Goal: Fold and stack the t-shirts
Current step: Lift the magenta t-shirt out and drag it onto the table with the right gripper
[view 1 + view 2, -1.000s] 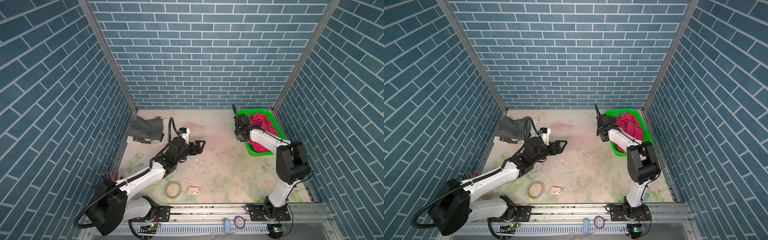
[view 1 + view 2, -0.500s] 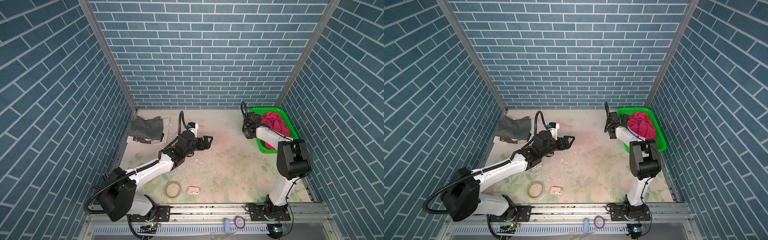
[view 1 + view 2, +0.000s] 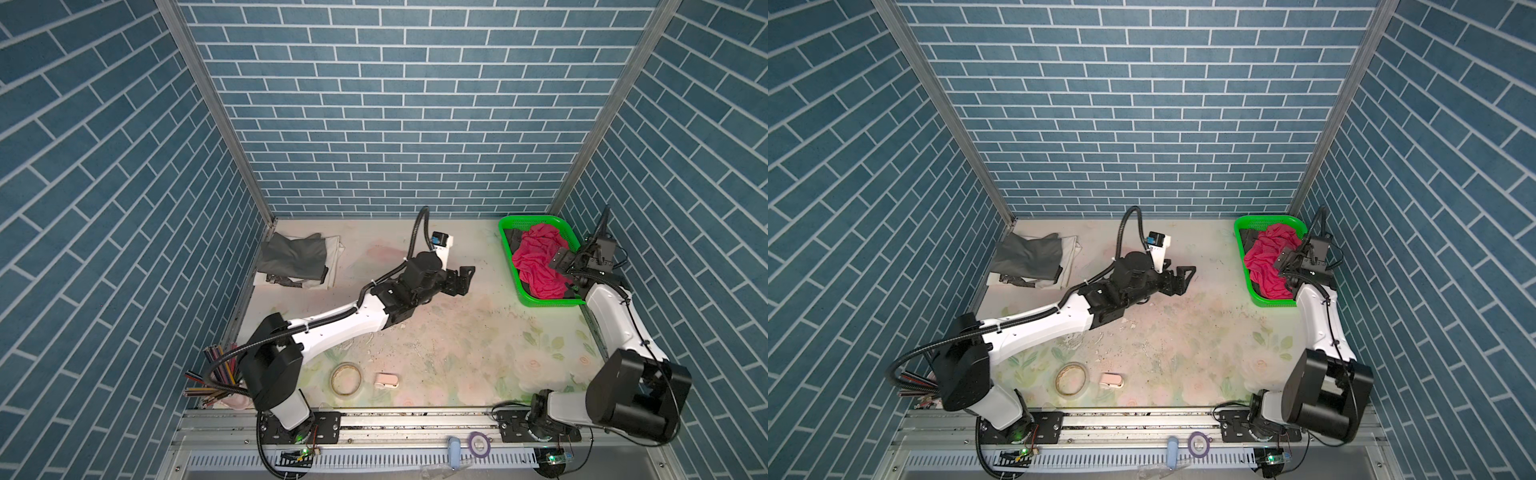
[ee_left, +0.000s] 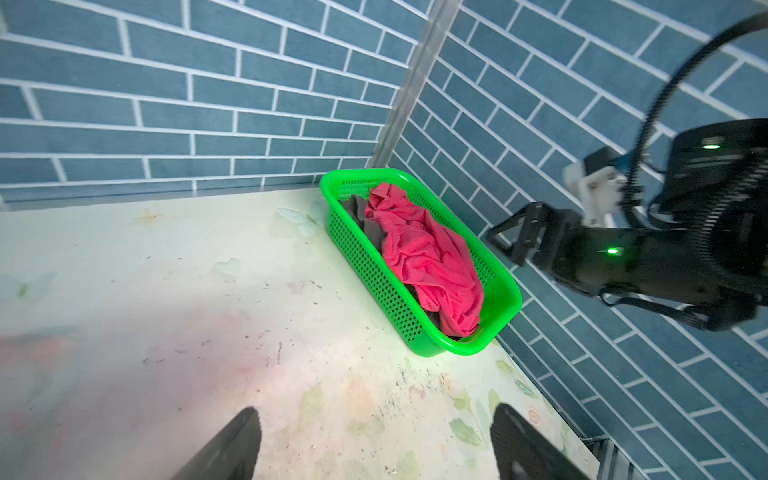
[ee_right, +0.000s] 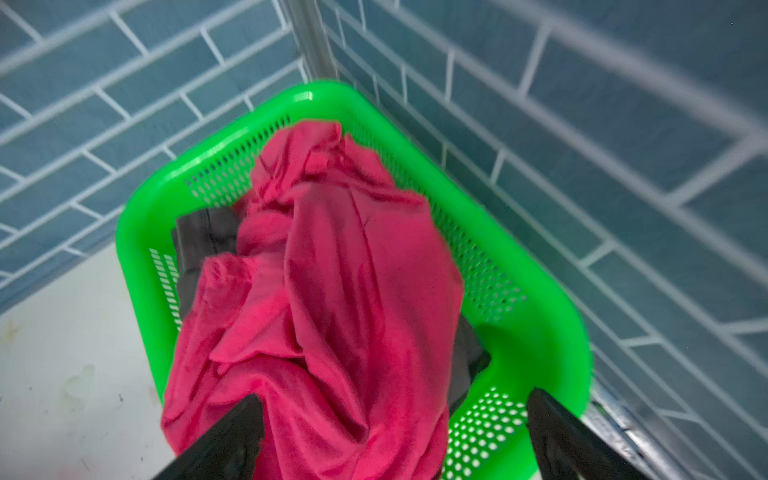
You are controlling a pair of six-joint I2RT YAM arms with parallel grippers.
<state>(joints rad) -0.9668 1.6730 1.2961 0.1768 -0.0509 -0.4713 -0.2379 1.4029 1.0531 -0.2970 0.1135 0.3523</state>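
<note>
Right wrist view: I'm hovering right gripper [image 5: 392,401], jaws apart, over pink t-shirt [image 5: 332,270] heaped in green basket [image 5: 544,332]; aiming for one top fold, clear of mesh; left gripper [image 4: 376,415] apart, empty.

The right hand [image 5: 395,399] shows only two fingertips [image 5: 232,432] in its wrist view, the rest cut by the edge, and the picture is blurred. Ahead of it a dark shirt [image 5: 208,232] lies mostly buried under the pink shirt [image 5: 332,270]. The left hand [image 4: 376,413] is likewise cropped to fingertips. Well behind it, a pinkish thing [image 3: 387,380] is too small to name.
</note>
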